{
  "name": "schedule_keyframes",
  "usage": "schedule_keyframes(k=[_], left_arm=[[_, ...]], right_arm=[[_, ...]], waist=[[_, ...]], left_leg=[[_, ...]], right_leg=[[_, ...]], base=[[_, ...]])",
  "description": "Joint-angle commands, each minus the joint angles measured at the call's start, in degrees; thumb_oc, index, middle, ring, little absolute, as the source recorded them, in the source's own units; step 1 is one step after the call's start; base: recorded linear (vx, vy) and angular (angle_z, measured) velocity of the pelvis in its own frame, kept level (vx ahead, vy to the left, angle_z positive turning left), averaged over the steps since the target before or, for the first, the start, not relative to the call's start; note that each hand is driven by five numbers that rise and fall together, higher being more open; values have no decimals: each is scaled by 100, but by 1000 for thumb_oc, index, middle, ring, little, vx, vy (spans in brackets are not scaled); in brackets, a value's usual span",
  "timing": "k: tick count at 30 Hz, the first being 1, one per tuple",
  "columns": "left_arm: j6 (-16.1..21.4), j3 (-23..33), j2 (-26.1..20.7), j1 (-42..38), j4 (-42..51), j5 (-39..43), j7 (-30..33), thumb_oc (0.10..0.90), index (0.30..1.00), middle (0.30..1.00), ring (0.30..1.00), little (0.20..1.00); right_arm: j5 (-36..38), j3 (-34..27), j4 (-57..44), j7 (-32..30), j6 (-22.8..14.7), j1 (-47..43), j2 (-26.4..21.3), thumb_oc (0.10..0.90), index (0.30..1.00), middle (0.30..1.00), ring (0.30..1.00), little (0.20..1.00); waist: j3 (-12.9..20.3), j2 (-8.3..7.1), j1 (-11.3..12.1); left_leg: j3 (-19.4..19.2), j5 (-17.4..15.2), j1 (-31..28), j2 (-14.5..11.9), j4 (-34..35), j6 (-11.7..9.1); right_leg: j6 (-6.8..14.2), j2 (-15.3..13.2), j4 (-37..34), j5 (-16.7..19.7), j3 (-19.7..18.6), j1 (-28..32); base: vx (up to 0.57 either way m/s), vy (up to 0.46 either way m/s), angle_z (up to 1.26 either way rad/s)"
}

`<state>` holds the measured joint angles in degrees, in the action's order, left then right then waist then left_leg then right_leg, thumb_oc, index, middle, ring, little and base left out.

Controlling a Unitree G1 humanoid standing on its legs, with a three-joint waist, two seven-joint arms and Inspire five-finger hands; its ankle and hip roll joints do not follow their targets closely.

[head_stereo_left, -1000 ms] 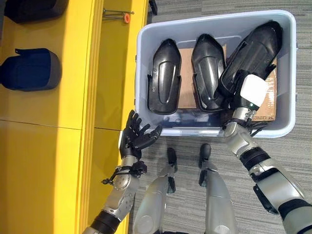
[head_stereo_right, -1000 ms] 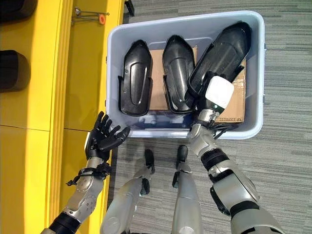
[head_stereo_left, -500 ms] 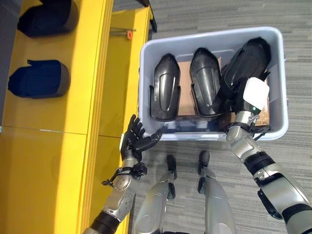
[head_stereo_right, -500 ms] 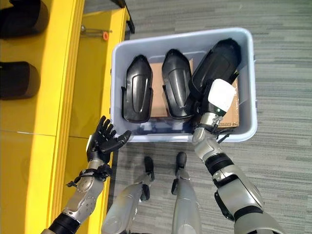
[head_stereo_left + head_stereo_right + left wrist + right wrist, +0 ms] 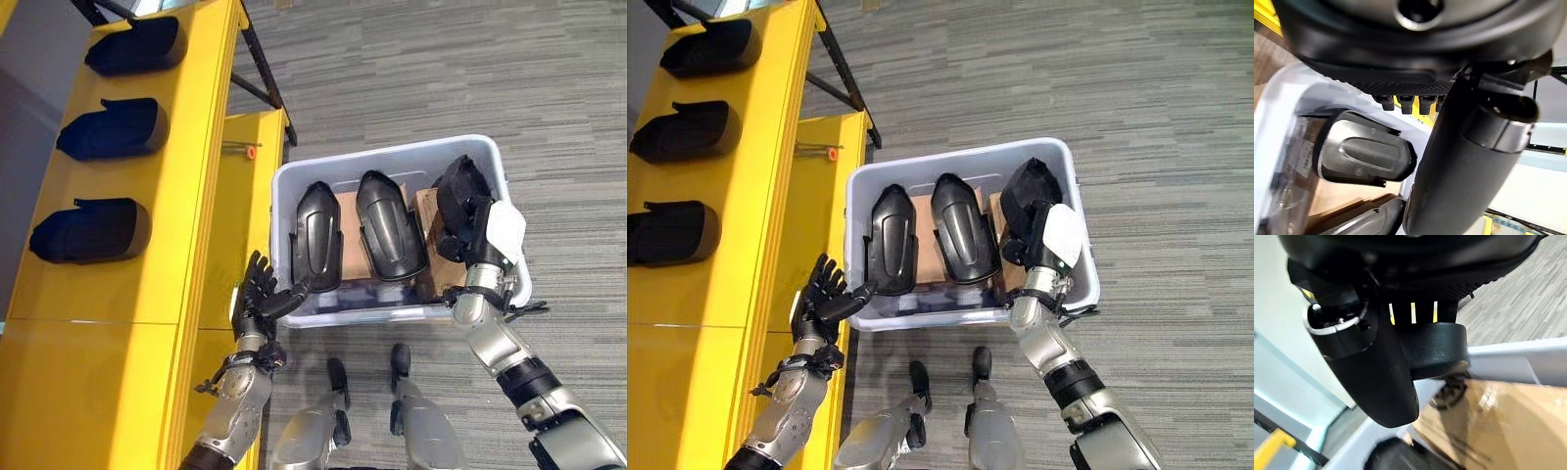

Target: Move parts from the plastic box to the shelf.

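A pale plastic box (image 5: 392, 155) stands on the carpet beside a yellow shelf (image 5: 181, 225). Two black moulded parts (image 5: 315, 235) (image 5: 389, 225) lie side by side in it. My right hand (image 5: 500, 233) is shut on a third black part (image 5: 454, 201), which stands tilted up over the box's right end; the right wrist view shows the fingers curled round this part (image 5: 1435, 347). My left hand (image 5: 259, 297) is open, fingers spread, just outside the box's near left corner. Past its thumb (image 5: 1464, 161) the left wrist view shows a part (image 5: 1364, 154) in the box.
Three dark parts (image 5: 132, 46) (image 5: 113, 127) (image 5: 90, 229) lie in a row on the shelf's top. A thin orange-tipped tool (image 5: 240, 150) rests on the lower yellow ledge. Brown cardboard (image 5: 428, 211) lines the box floor. Grey carpet (image 5: 441, 69) surrounds the box.
The camera has pulled back and tilted, so the whole scene shifted. My right hand has tipped the held part more upright at the box's right end. The left hand stays open.
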<state>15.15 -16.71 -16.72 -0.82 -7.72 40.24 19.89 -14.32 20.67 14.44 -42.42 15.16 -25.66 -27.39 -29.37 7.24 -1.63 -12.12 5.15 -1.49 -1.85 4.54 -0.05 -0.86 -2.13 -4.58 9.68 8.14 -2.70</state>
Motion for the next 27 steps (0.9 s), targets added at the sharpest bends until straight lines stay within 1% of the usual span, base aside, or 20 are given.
schedule_keyframes(k=[1,5,6,10,11,13,14,16,20,21,23,24,26,27], left_arm=[[267,45,-109,222,403,-238,-2,900,1000,1000,1000,1000],[245,35,-54,314,348,-328,-29,900,1000,1000,1000,1000],[208,52,-16,369,331,-391,-41,900,1000,1000,1000,1000],[133,100,16,456,343,-494,-11,900,1000,1000,1000,1000],[115,146,30,495,318,-566,-12,900,1000,1000,1000,1000],[83,204,35,520,308,-606,17,900,1000,1000,1000,1000],[82,209,34,525,307,-610,19,900,1000,1000,1000,1000],[-55,300,35,582,323,-631,3,900,1000,1000,1000,1000],[-88,329,27,650,285,-597,-81,900,1000,1000,1000,1000],[-86,343,24,666,283,-583,-103,900,1000,1000,1000,1000],[-79,376,15,691,256,-535,-238,900,1000,1000,1000,1000],[-85,389,10,694,256,-511,-294,900,1000,1000,1000,1000],[-125,427,-17,733,270,-462,-558,900,1000,1000,1000,1000],[-168,433,-38,777,259,-462,-787,900,1000,1000,1000,1000]], right_arm=[[-727,-344,-911,-347,-912,-92,56,400,300,300,300,300],[-785,-483,-1343,-179,-1116,65,3,400,300,300,300,300],[-769,-528,-1549,-65,-1148,123,-37,400,300,300,300,300],[-745,-566,-1982,249,-1166,214,-121,400,300,300,300,300],[-615,-553,-2182,469,-1249,255,-175,400,300,300,300,300],[-576,-529,-2329,642,-1379,292,-195,400,300,300,300,300],[-575,-525,-2347,656,-1387,297,-198,400,300,300,300,300],[-506,-408,-2696,982,-1569,361,-244,400,300,300,300,300],[-538,-261,-2920,1189,-1743,381,-301,400,300,300,300,300],[-560,-216,-2966,1264,-1789,357,-324,400,300,300,300,300],[-681,-55,-3001,1403,-1917,188,-362,400,300,300,300,300],[-709,-16,-3008,1467,-1967,138,-365,400,300,300,300,300],[-824,91,-3033,1592,-2074,-8,-376,400,300,300,300,300],[-885,136,-3075,1646,-2166,-53,-405,400,300,300,300,300]], waist=[[1039,-423,54],[1309,-501,69],[1430,-546,85],[1631,-624,111],[1724,-665,132],[1777,-684,154],[1781,-687,156],[1845,-721,223],[1845,-723,316],[1826,-717,352],[1685,-690,483],[1643,-683,509],[1530,-643,601],[1475,-616,628]], left_leg=[[231,-104,-42,-414,46,-337],[235,-180,-184,-417,46,-336],[240,-207,-250,-426,46,-337],[265,-264,-380,-446,46,-345],[288,-290,-432,-458,46,-353],[292,-299,-461,-466,46,-358],[294,-300,-464,-468,46,-360],[338,-277,-492,-519,46,-381],[431,-216,-495,-553,46,-393],[472,-187,-487,-559,46,-391],[631,-96,-357,-603,-60,-398],[671,-73,-288,-625,-117,-410],[762,83,-117,-757,-159,-487],[748,186,-30,-849,-165,-533]], right_leg=[[472,-484,455,-773,-88,361],[468,-461,353,-807,-39,602],[461,-446,316,-828,-14,712],[438,-414,241,-886,36,933],[422,-391,228,-929,73,1023],[408,-375,225,-955,116,1069],[406,-372,227,-960,122,1075],[349,-329,306,-1063,210,1134],[261,-283,525,-1235,297,1127],[216,-267,641,-1313,326,1105],[69,-213,1006,-1533,425,1020],[35,-207,1099,-1581,461,981],[-25,-188,1272,-1671,534,907],[-34,-198,1345,-1705,592,872]], base=[[125,-29,-3],[87,-27,0],[104,-48,3],[53,-52,7],[16,-67,12],[3,-56,11],[-10,-73,5],[-18,-119,4],[-16,-105,9],[-38,-151,11],[-60,-175,20],[-64,-142,17],[-50,-109,29],[-53,-84,35]])
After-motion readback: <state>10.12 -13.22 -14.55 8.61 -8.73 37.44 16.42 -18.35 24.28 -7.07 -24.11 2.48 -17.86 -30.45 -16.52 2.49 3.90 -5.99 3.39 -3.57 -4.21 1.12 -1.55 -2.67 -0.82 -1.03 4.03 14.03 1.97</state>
